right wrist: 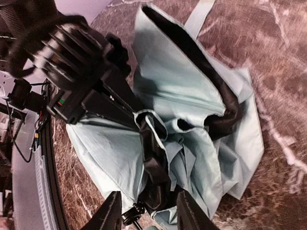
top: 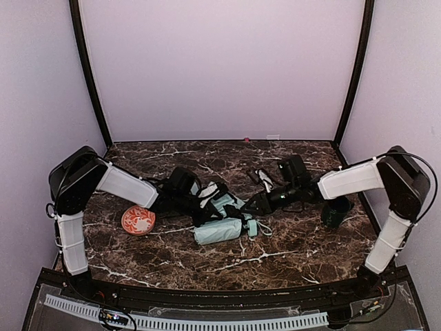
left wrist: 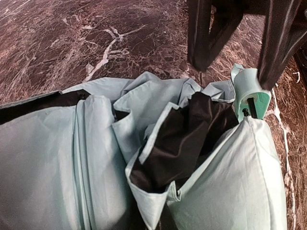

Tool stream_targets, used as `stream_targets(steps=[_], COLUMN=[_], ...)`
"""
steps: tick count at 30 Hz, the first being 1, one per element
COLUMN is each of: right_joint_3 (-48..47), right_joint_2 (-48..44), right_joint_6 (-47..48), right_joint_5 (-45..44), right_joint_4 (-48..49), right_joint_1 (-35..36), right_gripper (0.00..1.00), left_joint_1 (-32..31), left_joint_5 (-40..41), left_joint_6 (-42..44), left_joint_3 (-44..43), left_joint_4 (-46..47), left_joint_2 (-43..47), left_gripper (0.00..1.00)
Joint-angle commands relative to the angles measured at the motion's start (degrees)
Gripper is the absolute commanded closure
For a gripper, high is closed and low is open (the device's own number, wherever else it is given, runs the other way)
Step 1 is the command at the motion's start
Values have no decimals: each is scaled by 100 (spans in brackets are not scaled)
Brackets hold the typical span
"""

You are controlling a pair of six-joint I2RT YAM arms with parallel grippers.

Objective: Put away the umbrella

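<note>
Pale-walled lab booth (top: 220, 69), marble tabletop (top: 275, 262)

Dark brown marbled tabletop (top: 207, 265), white veins. Pale lilac walls (top: 220, 69) on three sides. Black corner posts (top: 90, 76). Soft light.

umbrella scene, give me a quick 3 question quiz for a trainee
1. True or false: the umbrella stands fully open on the table.
2. The cup by the right arm is: A dark green, B white, C yellow.
3. Fill in: the right gripper has its jaws ____.
Key: 1 false, it lies collapsed and bunched; 2 A; 3 open.
</note>
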State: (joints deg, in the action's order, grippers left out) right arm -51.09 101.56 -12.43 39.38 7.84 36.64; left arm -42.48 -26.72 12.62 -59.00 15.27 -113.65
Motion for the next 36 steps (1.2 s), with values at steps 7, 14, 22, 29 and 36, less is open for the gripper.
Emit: stream_targets(steps=[7, 14, 22, 29, 36], right_joint_3=[568, 428, -18, -531, -676], right_joint_2=[-1496, -789, 51, 548, 642], right_joint_6=[3556, 5500, 6254, 6138, 5794], right_joint_5=[-2787, -3777, -4166, -3996, -3840], right_joint_4=[91, 643, 338, -418, -1066], right_joint_1=[1598, 2273, 2303, 2303, 2333], right_gripper=[45, 26, 26, 38, 68], left_joint_1=[86, 99, 104, 104, 326], left_joint_5=[52, -33, -219, -364, -644], left_joint_6=[91, 151, 242, 263, 299], left_joint_3=[286, 187, 41, -75, -270], left_joint_4=[-867, -1015, -1167, -1331, -1469], left_joint_2=[-368, -418, -494, -586, -582], left_gripper=[100, 100, 100, 100, 100])
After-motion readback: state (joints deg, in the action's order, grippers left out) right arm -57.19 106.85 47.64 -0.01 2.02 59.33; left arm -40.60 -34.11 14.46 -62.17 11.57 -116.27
